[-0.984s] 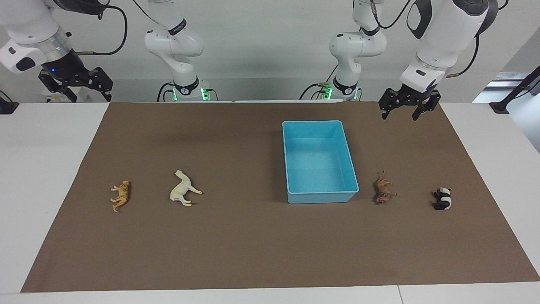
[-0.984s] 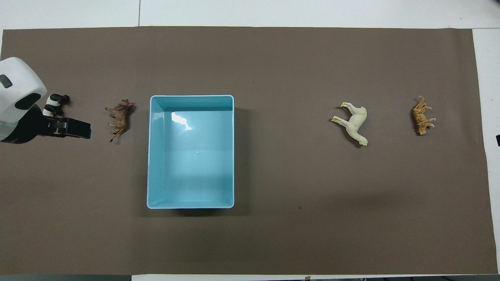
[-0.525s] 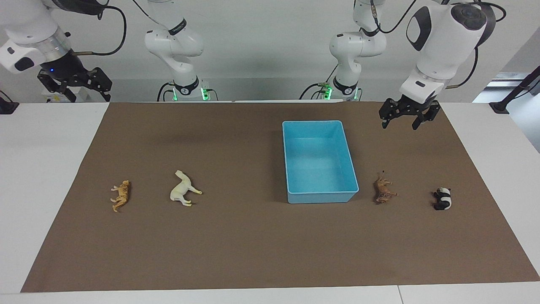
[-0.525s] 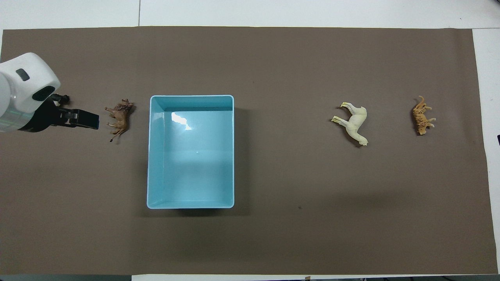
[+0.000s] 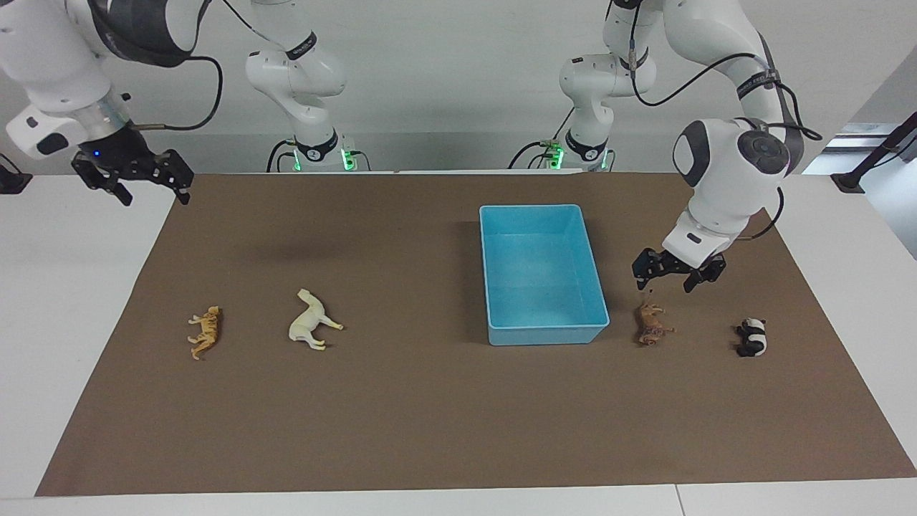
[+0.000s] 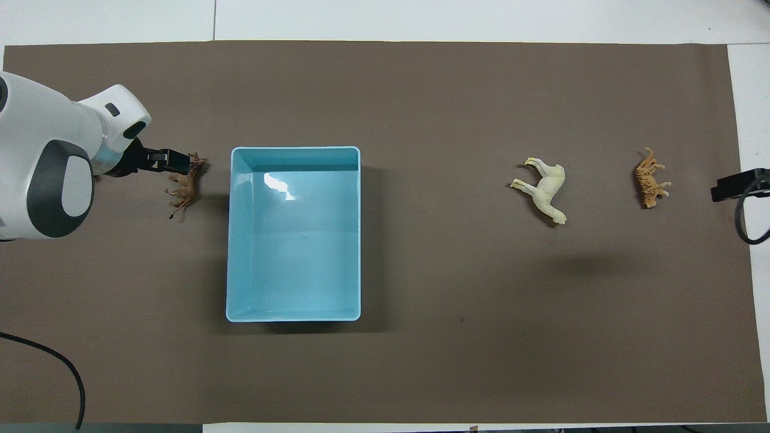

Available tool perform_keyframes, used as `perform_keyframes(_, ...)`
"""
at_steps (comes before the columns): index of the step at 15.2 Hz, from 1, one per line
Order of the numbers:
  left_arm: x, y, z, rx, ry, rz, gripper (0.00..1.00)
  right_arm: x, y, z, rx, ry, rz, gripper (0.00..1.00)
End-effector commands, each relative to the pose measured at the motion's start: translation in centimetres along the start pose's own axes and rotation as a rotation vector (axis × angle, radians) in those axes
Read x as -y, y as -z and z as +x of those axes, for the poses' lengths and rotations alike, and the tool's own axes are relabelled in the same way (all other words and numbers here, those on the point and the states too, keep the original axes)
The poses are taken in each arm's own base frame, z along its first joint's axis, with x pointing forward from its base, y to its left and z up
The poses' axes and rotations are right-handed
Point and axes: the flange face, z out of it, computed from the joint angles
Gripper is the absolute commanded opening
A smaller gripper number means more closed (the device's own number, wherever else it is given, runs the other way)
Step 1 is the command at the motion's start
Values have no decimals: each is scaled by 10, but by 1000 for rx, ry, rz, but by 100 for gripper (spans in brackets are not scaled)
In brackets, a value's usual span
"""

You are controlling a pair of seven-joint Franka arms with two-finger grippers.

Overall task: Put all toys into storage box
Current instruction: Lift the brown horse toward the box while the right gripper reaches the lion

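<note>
The light blue storage box (image 5: 548, 335) stands empty on the brown mat, toward the left arm's end; it also shows in the overhead view (image 6: 295, 316). The brown lion (image 5: 652, 324) lies on its side beside the box. My left gripper (image 5: 664, 285) is open and hangs just above the lion, not touching it; in the overhead view the gripper (image 6: 171, 161) overlaps the lion (image 6: 185, 185). The panda (image 5: 752, 337) lies beside the lion; in the overhead view the left arm hides it. The llama (image 5: 314, 328) and the tiger (image 5: 205, 331) lie toward the right arm's end. My right gripper (image 5: 154, 197) is open, raised over the mat's edge.
The brown mat (image 5: 430, 416) covers most of the white table. In the overhead view the llama (image 6: 544, 189) and the tiger (image 6: 651, 178) lie in one row with the lion, and the right gripper (image 6: 737, 185) shows at the mat's edge beside the tiger.
My left gripper has come down and moved forward to just above the lion. My right gripper has lowered a little and moved in over the mat's edge.
</note>
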Motion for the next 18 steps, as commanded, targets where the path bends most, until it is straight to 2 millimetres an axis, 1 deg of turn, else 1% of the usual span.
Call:
perform_keyframes(1, 8, -34, 5, -13, 4, 0, 100, -8, -57, 26, 11, 41, -17, 100)
perform_keyframes(2, 8, -40, 6, -11, 10, -1, 100, -8, -76, 29, -4, 62, -20, 100)
perform_keyframes(3, 7, -42, 5, -7, 21, -2, 100, -8, -90, 31, -25, 67, -26, 100)
perform_keyframes(4, 7, -50, 3, 9, 29, -3, 100, -9, -109, 33, -39, 70, -30, 100)
perform_keyframes(7, 8, -64, -1, 1, 30, -3, 100, -9, -140, 44, -50, 72, -35, 100)
perform_keyframes(8, 7, -66, -2, -5, 30, -3, 100, -15, -150, 46, -46, 72, -35, 100)
perform_keyframes(9, 9, -76, -1, 2, 31, -4, 100, -21, -162, 49, -38, 84, -34, 100)
perform_keyframes(11, 12, -85, 1, -17, 35, 0, 100, -25, -179, 56, -55, 118, -38, 100)
perform_keyframes(12, 13, -89, 0, -20, 35, 1, 100, -29, -191, 59, -57, 124, -40, 100)
perform_keyframes(13, 13, -91, 0, -23, 34, 1, 100, -32, -198, 61, -64, 124, -43, 100)
perform_keyframes(14, 14, -94, 1, -26, 34, 1, 100, -31, -203, 62, -64, 125, -42, 100)
perform_keyframes(15, 16, -102, 1, -28, 37, 5, 100, -31, -208, 62, -59, 124, -40, 100)
perform_keyframes(17, 16, -107, -2, -30, 38, 7, 100, -29, -220, 66, -72, 129, -45, 100)
perform_keyframes(18, 16, -107, -2, -30, 40, 7, 93, -27, -226, 67, -78, 131, -47, 100)
